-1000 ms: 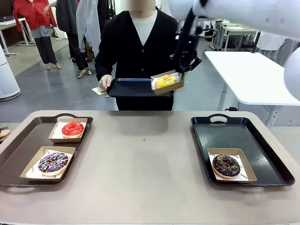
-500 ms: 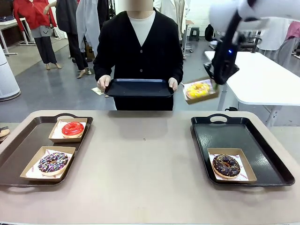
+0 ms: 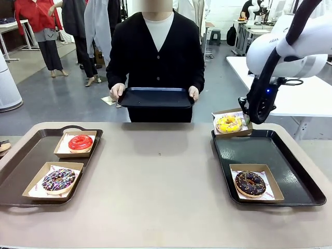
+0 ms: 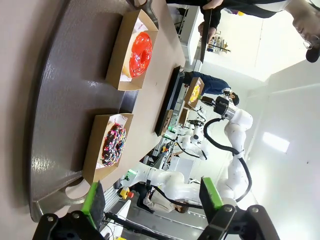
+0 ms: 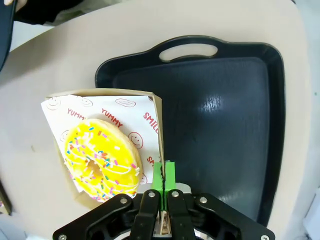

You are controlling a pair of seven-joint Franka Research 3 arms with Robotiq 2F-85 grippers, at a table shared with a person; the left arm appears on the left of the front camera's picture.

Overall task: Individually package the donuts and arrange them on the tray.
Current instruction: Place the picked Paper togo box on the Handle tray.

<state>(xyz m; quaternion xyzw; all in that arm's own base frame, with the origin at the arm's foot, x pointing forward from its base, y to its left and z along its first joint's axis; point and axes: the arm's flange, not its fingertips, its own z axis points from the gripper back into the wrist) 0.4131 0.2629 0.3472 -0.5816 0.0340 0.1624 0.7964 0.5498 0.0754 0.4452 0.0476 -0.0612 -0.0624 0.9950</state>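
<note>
Front view: we see right gripper (image 3: 248,119), pinched on yellow donut box (image 3: 231,123), moved from person's tray (image 3: 155,97) to right tray (image 3: 290,171) corner; left gripper (image 4: 152,197) wide, w/o load.

place: looks like a robotics lab or open workshop hall | clues: grey floor (image 3: 62,98), white worktables (image 3: 280,83), white robot arm (image 3: 290,46) over the desk (image 3: 155,176), people standing around
</note>
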